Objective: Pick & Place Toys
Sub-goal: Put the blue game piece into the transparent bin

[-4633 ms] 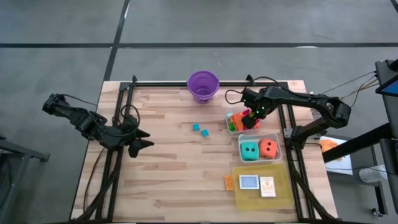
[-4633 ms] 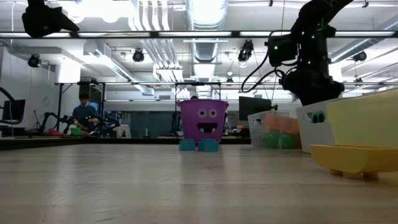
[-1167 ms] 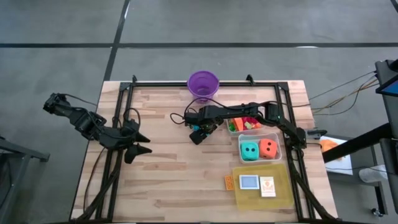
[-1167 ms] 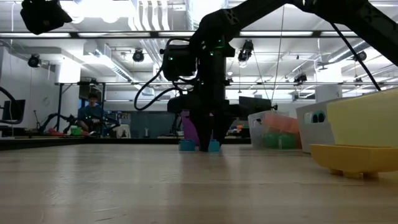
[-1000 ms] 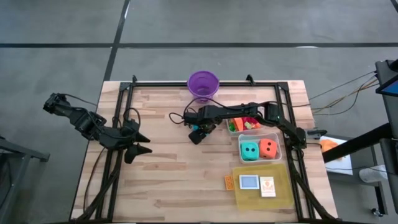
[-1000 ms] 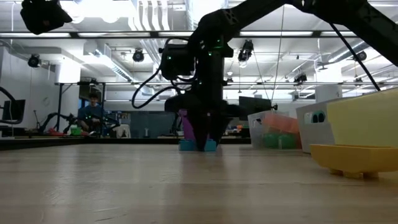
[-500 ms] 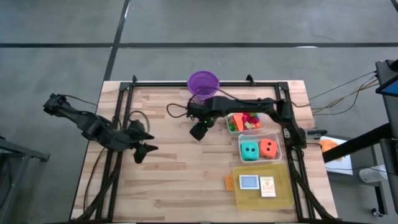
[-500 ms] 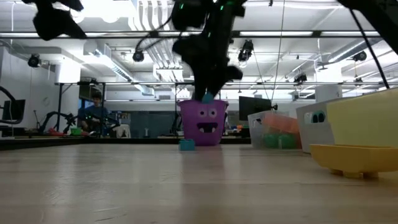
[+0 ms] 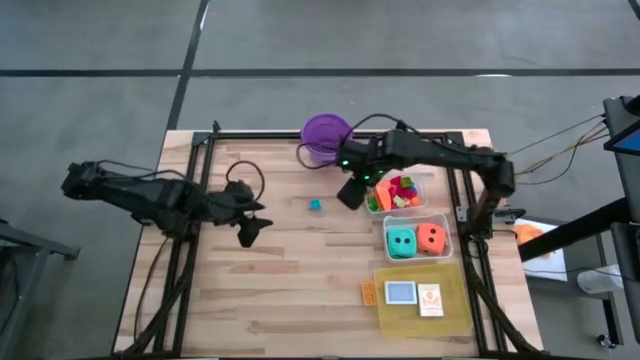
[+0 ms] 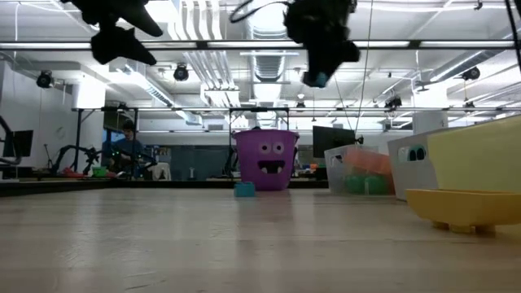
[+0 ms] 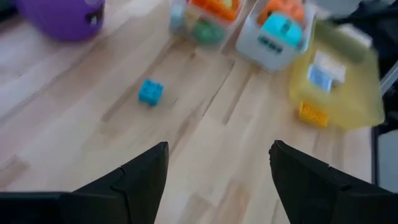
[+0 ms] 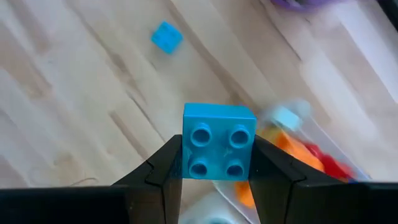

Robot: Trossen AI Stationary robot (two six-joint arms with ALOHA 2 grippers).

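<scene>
the right gripper (image 12: pixel 217 163) has its fingers clamped on the flat sides of a small blue block (image 12: pixel 219 149), which looks light, rigid and smooth, while the left gripper (image 11: pixel 217 168) hangs open and empty.

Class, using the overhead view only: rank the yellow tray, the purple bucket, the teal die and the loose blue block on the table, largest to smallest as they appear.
1. yellow tray
2. purple bucket
3. teal die
4. loose blue block

All four differ clearly in that view, so no ties.
</scene>
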